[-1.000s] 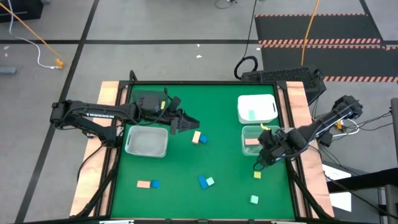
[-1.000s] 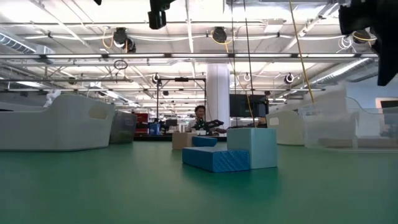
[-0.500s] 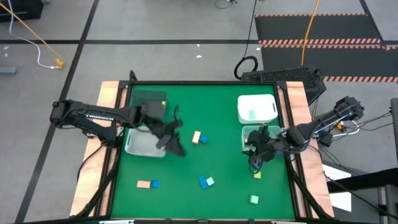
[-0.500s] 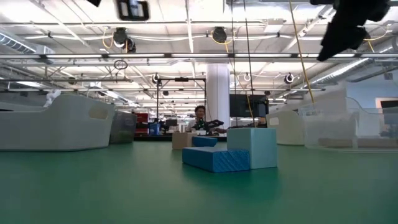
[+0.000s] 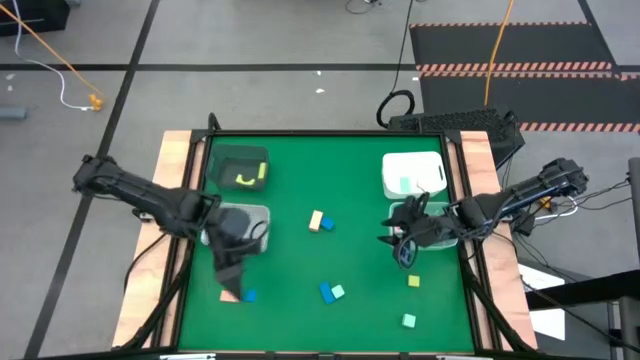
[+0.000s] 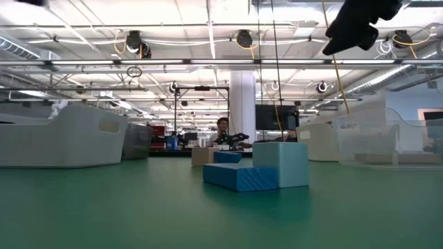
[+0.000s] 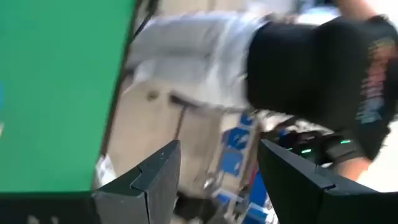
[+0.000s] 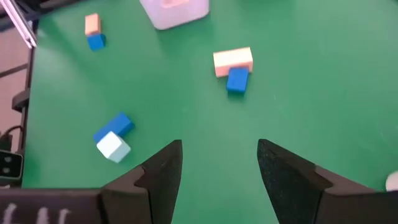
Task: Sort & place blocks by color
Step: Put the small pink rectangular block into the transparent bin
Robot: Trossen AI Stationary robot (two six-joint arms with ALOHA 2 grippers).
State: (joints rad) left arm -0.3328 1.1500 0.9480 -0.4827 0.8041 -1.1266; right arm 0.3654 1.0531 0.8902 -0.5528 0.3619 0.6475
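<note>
Small blocks lie on the green table (image 5: 300, 260): a salmon and blue pair (image 5: 240, 296), a second salmon and blue pair (image 5: 318, 221), a blue bar with a mint cube (image 5: 331, 292), a yellow block (image 5: 413, 282) and a mint block (image 5: 408, 320). The low view shows the blue bar (image 6: 239, 177) with the mint cube (image 6: 280, 164) against it. My left gripper (image 5: 228, 283) is open and hangs over one salmon and blue pair, pointing toward the near edge; its wrist view (image 7: 214, 180) shows nothing between the fingers. My right gripper (image 5: 393, 245) is open in front of the right clear bin and points left; its wrist view (image 8: 217, 168) shows bare table between the fingers.
A dark bin (image 5: 240, 168) holds yellow pieces, and a white bin (image 5: 412, 173) holds a mint one. One clear bin (image 5: 236, 228) sits on the left; another (image 5: 425, 222) on the right is partly under my right arm. A person in a dark shirt (image 7: 323, 68) stands beyond the table.
My left gripper swung from the far middle, beside the dark bin, across the left clear bin toward the near-left, and turned to point at the near edge. My right gripper moved from near the yellow block toward the table's left and slightly farther, turning to face left. No block moved.
</note>
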